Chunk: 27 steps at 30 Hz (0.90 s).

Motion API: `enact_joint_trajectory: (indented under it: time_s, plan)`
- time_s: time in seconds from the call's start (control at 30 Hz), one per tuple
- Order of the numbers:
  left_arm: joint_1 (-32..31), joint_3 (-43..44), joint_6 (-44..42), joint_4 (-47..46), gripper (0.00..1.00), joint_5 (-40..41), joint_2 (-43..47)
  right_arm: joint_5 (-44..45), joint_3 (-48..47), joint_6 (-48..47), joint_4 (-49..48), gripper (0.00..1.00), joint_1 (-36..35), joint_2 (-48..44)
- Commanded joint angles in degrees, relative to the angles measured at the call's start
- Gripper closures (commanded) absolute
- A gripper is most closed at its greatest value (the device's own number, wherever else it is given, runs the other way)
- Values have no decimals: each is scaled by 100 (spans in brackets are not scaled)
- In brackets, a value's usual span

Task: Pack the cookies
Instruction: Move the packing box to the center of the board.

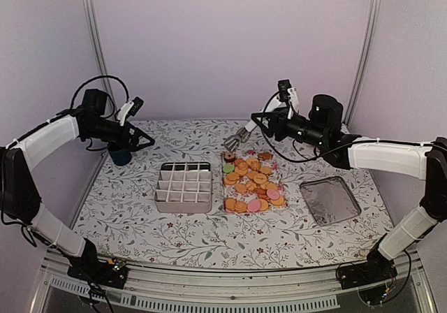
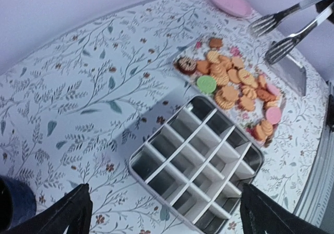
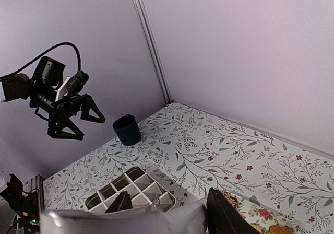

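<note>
The dark cup (image 2: 15,209) is cut off at the left wrist view's lower-left edge; the cookies (image 3: 271,226) barely show in the right wrist view

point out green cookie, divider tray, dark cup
green cookie (image 2: 206,84), left wrist view, centre of its top face
divider tray (image 1: 183,186), top view, middle of its grid
dark cup (image 3: 127,129), right wrist view, outer wall

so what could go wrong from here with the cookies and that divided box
1. The cookies lie heaped and overlapping on their tray, so the tongs held by the right gripper may pinch two at once or knock some off the edge.
2. The cells of the divided box look narrow, so a cookie may land on a divider rather than drop in.
3. The left gripper, jaws open, hangs near the dark cup and could tip it.
</note>
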<state>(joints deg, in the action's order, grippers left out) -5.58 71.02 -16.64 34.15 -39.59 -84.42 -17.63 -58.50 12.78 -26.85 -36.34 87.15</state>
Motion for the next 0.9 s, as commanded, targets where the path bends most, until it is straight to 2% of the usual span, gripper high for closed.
enact_joint_trajectory:
  time_s: [0.0,0.23,0.47,0.67,0.87]
  plan:
    - [278,-832,-688,-121,1,917,308,680,-163,-524,111,53,-46,367]
    - [295,-1736,-1403,-741,3,1575,28,1100,-719,-1030,469,55,-151,1110]
    - [264,-2286,-1913,-1635,5,2147,-321,1145,-871,-1125,580,55,-206,1430]
    - [-178,-2766,-2268,-2510,6,2897,-496,1185,-1013,-1182,685,55,-268,1689]
    - [-493,-2848,-2341,-3003,6,3124,-842,1231,-1007,-1202,753,56,-297,1772]
